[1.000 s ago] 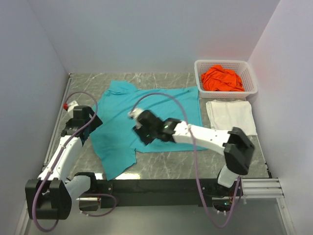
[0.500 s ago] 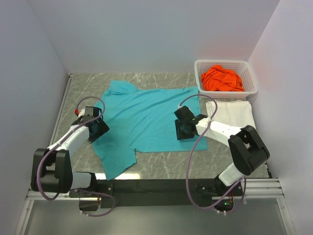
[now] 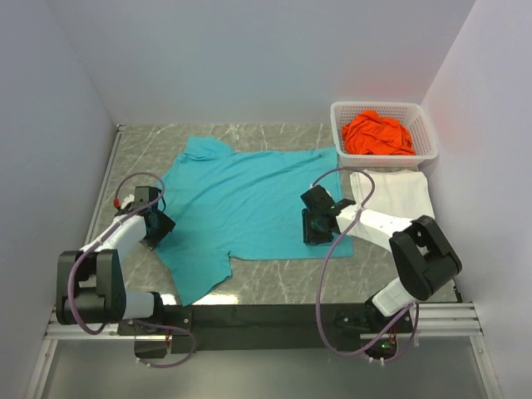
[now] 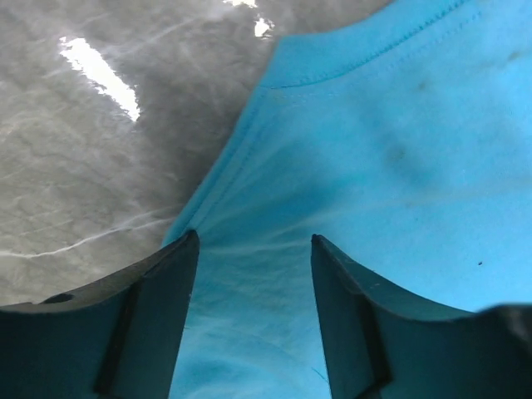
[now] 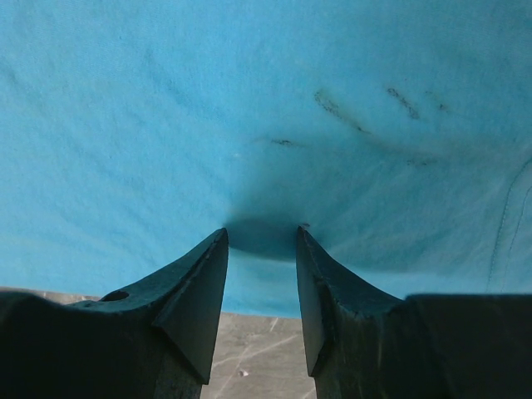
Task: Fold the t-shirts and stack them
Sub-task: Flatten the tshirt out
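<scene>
T-shirt (image 3: 241, 195), solid teal, on marble table (image 3: 283, 287)

teal t-shirt (image 3: 241, 204) matt cloth; tbl (image 3: 283, 287) glossy, marble-look; basket (image 3: 429, 137) wht plastic

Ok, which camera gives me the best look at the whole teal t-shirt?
Top external: the teal t-shirt lies spread out, with nearly its whole outline visible. Left wrist shows only one stitched edge by the left claw. Right wrist shows only cloth near a hem at the right claw.
</scene>
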You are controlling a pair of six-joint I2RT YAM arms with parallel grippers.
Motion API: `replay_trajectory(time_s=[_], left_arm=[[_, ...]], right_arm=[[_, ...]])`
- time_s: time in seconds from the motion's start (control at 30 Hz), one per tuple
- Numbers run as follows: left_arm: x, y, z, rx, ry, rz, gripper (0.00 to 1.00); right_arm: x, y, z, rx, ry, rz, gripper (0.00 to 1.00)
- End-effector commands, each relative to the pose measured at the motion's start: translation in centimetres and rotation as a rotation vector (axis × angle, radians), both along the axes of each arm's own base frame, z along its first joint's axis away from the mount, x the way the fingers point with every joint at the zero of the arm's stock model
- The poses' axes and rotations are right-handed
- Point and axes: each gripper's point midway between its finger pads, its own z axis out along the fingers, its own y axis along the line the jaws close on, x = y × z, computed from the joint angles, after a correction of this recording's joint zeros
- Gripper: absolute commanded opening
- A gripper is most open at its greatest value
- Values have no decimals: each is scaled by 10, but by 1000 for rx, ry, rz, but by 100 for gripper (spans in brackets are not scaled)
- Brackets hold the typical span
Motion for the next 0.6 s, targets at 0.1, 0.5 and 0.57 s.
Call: replay_trajectory(time_s=[0.1,0.5,0.57], left_arm=[[-50,-2,-19,-48,112,79,61],[-43,9,47,-11,-109,152,73],[-46,8,42,-16,-109,171,73]], right_arm=[[-38,-23,-11,-33,97,-52,46],[-1,-51,78,57,-233,-222,61],[-2,-57,80,88,-232,-254,63]])
